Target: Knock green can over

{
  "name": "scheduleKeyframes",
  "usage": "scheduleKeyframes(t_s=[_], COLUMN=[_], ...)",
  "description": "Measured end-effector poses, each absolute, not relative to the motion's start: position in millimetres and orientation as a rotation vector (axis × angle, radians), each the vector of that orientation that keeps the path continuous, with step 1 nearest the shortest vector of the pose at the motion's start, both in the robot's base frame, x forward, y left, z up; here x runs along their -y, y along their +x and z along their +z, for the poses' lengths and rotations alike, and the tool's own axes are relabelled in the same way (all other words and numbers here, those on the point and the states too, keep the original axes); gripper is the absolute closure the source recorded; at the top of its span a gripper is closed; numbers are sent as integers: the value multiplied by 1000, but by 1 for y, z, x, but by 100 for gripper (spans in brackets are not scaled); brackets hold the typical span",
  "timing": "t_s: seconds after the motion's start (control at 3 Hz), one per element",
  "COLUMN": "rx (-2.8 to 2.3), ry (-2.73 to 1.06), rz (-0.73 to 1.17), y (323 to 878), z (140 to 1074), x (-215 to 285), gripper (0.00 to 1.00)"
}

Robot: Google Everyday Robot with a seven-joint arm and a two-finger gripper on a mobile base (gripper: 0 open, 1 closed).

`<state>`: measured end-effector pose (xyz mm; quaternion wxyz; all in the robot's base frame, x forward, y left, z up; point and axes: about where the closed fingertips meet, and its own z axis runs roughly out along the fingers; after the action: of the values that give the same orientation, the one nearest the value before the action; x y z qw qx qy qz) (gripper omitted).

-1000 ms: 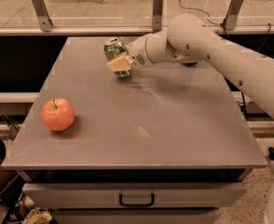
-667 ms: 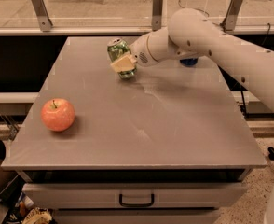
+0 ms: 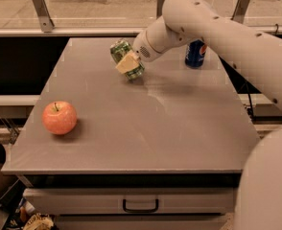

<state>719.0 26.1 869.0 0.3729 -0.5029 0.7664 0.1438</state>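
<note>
The green can point(image 3: 119, 50) is at the back middle of the grey table point(image 3: 146, 128). It is tilted, with its silver top leaning to the upper left and its lower end near the table top. My gripper point(image 3: 127, 61) reaches in from the right and is shut on the can's middle. One cream finger pad point(image 3: 128, 63) lies across the can's near side. The other finger is hidden behind the can.
A blue Pepsi can point(image 3: 195, 54) stands upright at the back right, just behind my arm point(image 3: 213, 23). A red apple point(image 3: 59, 118) sits near the table's left front edge. A drawer with a handle point(image 3: 140, 207) lies below the table front.
The gripper and the tilted green can have shifted slightly to the right. The arm has moved, so the blue Pepsi can behind it now shows.
</note>
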Motion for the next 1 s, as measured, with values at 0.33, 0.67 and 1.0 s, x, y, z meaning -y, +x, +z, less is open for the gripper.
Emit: scheduleKeyframes(t_s=[0.33, 0.67, 1.0], rx=[-2028, -2028, -2100], ry=[-1362, -1362, -1395], rz=[343, 343, 277], y=[720, 720, 706], z=[865, 865, 868], x=[-29, -29, -22], gripper=[100, 100, 100])
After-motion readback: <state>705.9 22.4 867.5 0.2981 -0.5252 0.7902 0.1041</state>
